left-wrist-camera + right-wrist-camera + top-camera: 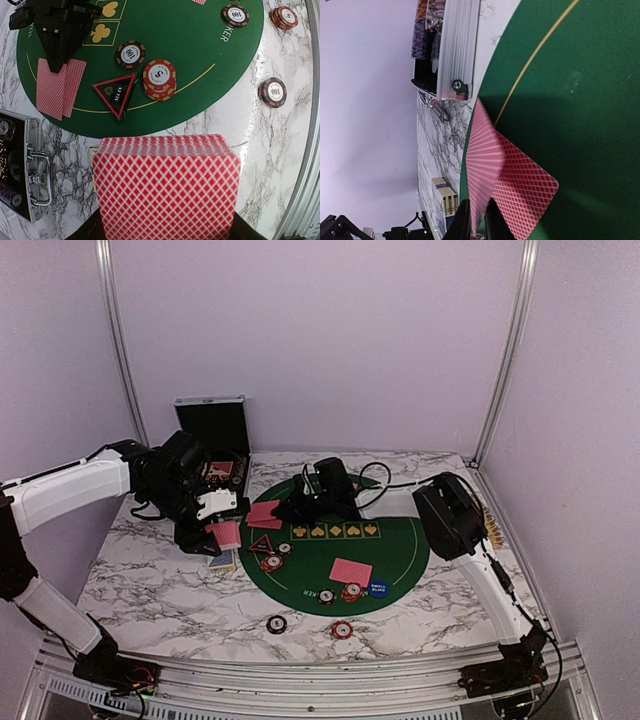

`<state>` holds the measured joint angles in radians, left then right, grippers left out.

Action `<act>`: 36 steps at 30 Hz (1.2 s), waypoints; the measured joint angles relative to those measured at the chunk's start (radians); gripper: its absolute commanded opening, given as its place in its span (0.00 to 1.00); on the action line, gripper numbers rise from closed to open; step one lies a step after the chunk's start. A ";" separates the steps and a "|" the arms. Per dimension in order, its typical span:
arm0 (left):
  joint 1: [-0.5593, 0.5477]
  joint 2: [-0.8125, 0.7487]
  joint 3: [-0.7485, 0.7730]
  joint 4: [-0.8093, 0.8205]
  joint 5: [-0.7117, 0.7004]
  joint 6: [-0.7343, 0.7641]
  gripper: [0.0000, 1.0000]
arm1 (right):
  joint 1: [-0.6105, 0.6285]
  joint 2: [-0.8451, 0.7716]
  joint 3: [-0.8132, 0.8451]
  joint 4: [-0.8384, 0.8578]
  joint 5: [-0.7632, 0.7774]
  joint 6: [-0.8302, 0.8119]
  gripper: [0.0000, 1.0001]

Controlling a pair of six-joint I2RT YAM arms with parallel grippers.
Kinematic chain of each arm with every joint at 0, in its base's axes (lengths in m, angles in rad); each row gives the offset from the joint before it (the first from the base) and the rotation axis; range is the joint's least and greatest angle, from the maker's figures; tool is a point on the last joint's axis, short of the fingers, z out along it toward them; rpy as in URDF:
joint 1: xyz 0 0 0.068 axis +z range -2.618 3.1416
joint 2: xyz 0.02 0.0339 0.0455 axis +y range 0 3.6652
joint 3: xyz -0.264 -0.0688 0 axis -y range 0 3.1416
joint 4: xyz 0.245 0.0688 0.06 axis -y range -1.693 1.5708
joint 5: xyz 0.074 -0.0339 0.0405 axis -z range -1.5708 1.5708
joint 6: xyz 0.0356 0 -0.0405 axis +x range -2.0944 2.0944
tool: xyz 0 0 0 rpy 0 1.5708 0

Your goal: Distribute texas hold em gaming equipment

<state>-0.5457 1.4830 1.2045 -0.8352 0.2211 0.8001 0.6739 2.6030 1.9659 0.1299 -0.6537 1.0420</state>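
My left gripper [213, 528] is shut on a deck of red-backed playing cards [167, 187], held above the marble beside the green mat [175, 30]; the deck hides its fingers. My right gripper [476, 222] reaches to the mat's left part and is shut on one pink-backed card [484, 160], seen edge-on and tilted up over another card [527, 192] lying flat. In the left wrist view two cards [56, 87] lie under the right gripper [57, 30]. Beside them are a triangular all-in marker [116, 93], a red chip stack [159, 79] and a black chip [130, 54].
The open black case [212, 440] stands at the back left, its handle [37, 175] near the deck. A card box [445, 195] lies on the marble. More cards [351, 571], a blue disc [378, 588] and chips [276, 624] [342, 629] sit nearer the front.
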 measured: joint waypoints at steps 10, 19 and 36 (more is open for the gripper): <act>0.000 0.000 0.000 0.000 0.013 0.000 0.00 | 0.005 -0.003 0.015 -0.063 0.060 -0.024 0.43; 0.000 0.003 0.001 0.000 0.016 -0.008 0.00 | 0.007 -0.071 -0.006 -0.195 0.130 -0.111 0.56; 0.000 0.047 0.037 -0.001 0.037 -0.014 0.00 | 0.015 -0.435 -0.380 -0.153 0.098 -0.231 0.88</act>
<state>-0.5461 1.5303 1.2415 -0.8364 0.2581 0.7860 0.6891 2.1685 1.5856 -0.0227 -0.5560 0.8112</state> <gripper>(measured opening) 0.660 0.884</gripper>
